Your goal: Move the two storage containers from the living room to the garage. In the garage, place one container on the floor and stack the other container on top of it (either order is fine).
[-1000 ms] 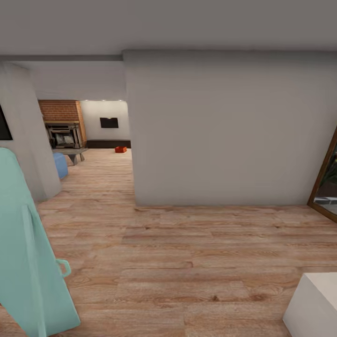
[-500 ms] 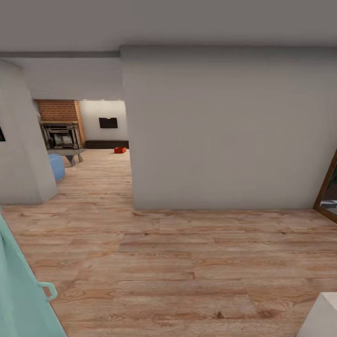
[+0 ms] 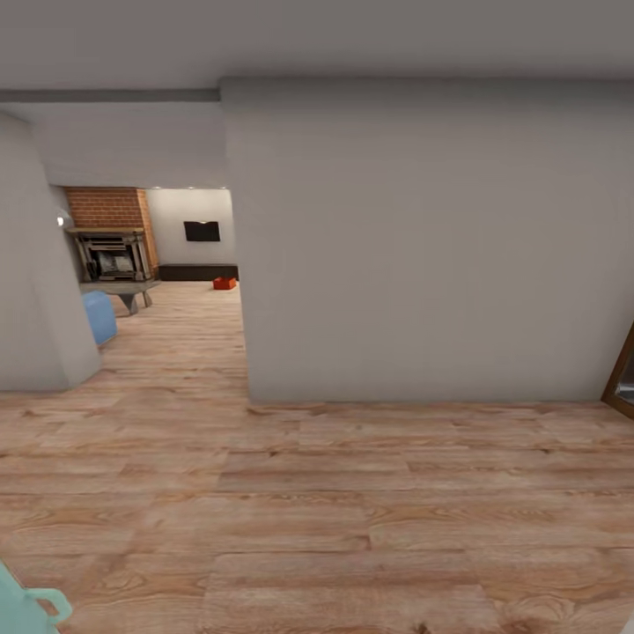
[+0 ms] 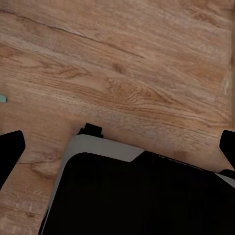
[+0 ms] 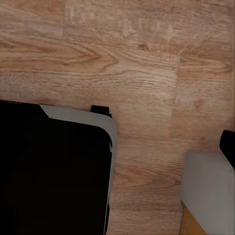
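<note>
Teal object [image 3: 31, 608] with loop at 7 o'clock corner of head view. Blue seat [image 3: 99, 317] at 10 o'clock, brick fireplace [image 3: 110, 233] beyond. Orange-red storage container [image 3: 224, 283] far off on living room plank floor [image 3: 352, 511], 11 o'clock, below black TV [image 3: 202, 231]. Grey wall [image 3: 423, 238] centre. Left gripper [image 4: 117, 147] fingertips spread wide, empty. Right gripper: cannot tell.

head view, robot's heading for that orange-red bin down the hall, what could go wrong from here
1. The big white wall fills the middle of the view, and its corner edges the passage to the storage container. Cutting the turn tight could clip the base on it.
2. The passage has a blue seat and a grey bench along its left side, so drifting left risks a bump.
3. The container looks tiny and far off, so aiming now is rough.
</note>
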Tool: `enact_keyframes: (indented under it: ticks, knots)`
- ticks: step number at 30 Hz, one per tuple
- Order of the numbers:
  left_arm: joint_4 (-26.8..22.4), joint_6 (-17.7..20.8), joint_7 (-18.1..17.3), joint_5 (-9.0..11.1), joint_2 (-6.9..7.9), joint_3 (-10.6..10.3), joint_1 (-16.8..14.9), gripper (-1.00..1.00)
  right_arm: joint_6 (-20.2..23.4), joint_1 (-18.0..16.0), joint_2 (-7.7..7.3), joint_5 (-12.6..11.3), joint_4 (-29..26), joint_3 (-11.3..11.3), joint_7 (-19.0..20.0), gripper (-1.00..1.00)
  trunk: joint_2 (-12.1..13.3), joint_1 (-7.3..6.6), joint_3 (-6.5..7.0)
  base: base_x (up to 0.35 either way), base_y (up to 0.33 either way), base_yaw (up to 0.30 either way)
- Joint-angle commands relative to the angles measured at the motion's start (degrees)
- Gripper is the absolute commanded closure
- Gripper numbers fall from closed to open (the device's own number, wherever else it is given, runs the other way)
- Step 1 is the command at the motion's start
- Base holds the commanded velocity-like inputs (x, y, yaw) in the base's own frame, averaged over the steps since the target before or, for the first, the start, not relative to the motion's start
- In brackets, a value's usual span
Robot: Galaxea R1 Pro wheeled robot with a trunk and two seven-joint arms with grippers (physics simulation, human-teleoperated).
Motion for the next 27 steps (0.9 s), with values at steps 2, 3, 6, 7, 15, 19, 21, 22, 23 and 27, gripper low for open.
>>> enact_keyframes:
  ticks: [2,3,6,7,15,19,21,22,23,27]
  knots:
    - [0.0,-0.1,0.1,0.3,-0.01,-0.4,0.0,-1.00,-0.4,-0.1,0.03,-0.6,0.2,0.5,0.0,-1.00,0.0,0.05,-0.01,0.324,0.000,0.000]
    - [0.0,-0.1,0.1,0.3,-0.01,-0.4,0.0,-1.00,-0.4,-0.1,0.06,-0.6,0.2,0.5,0.0,-1.00,0.0,0.05,-0.01,0.324,0.000,0.000]
    - [0.0,-0.1,0.1,0.3,-0.01,-0.4,0.0,-1.00,-0.3,-0.1,0.20,-0.6,0.2,0.5,0.0,-1.00,0.0,0.05,-0.01,0.324,0.000,0.000]
    - [0.0,-0.1,0.1,0.3,-0.01,-0.4,0.0,-1.00,-0.3,-0.1,0.18,-0.6,0.2,0.5,0.0,-1.00,0.0,0.05,-0.01,0.324,0.000,0.000]
    - [0.0,-0.1,0.1,0.3,-0.01,-0.4,0.0,-1.00,-0.3,-0.1,0.12,-0.6,0.2,0.5,-0.4,-1.00,0.0,0.05,-0.01,0.324,0.000,0.000]
    - [0.0,-0.2,0.1,0.3,-0.01,-0.4,0.0,-1.00,-0.3,-0.1,0.01,-0.6,0.2,0.5,-0.5,-1.00,0.0,0.05,-0.01,0.324,0.000,0.000]
    - [0.0,-0.2,0.1,0.3,0.08,-0.4,0.0,-1.00,-0.3,-0.1,0.00,-0.6,0.2,0.4,-0.5,-1.00,0.0,0.05,-0.01,0.324,0.000,0.000]
    - [0.0,-0.2,0.1,0.3,0.11,-0.4,0.0,-1.00,-0.3,-0.1,-0.01,-0.5,0.2,0.5,-0.6,-1.00,0.0,0.05,-0.01,0.324,0.000,0.000]
    - [0.0,-0.2,0.1,0.3,0.13,-0.4,0.0,-1.00,-0.3,-0.1,-0.01,-0.5,0.2,0.5,-0.6,-1.00,0.0,0.05,-0.01,0.324,0.000,0.000]
    - [0.0,-0.4,0.2,0.3,0.16,-0.4,0.0,-1.00,-0.3,-0.1,0.03,0.0,0.2,0.6,-0.6,-1.00,0.0,0.05,-0.01,0.324,0.000,0.000]
